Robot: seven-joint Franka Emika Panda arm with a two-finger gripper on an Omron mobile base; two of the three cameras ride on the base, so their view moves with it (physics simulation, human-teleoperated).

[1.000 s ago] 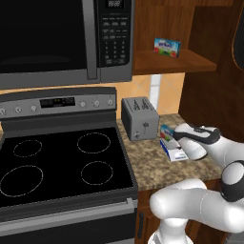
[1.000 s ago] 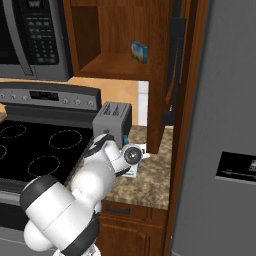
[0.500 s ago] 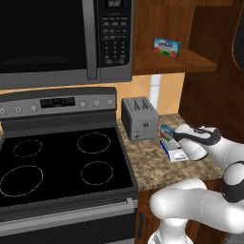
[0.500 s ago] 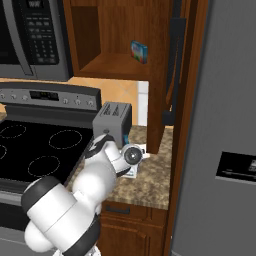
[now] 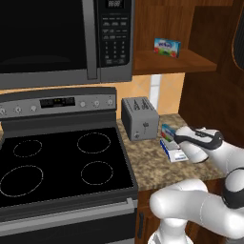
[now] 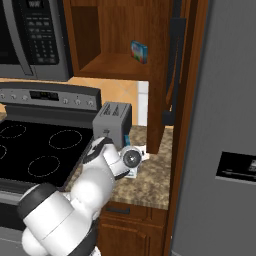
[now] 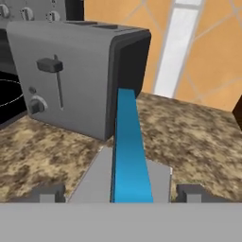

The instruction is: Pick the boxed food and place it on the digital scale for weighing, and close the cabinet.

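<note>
Hand view: teal-edged boxed food [image 7: 128, 156] (flat carton) on digital scale [image 7: 94, 179]; tool [image 7: 120, 194] spread wide.

pincer [image 7: 116, 193] now spread wide, fingertips clear of boxed food [image 7: 128, 151]

Grey toaster [image 5: 139, 118] on speckled countertop [image 5: 147, 162]; black stove [image 5: 57, 162] left; microwave [image 5: 62, 38] above; grey refrigerator [image 6: 220, 125] right.

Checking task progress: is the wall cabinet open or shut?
Open. The cabinet shows its inner shelf, and its door with the dark bar handle stands swung out.
</note>
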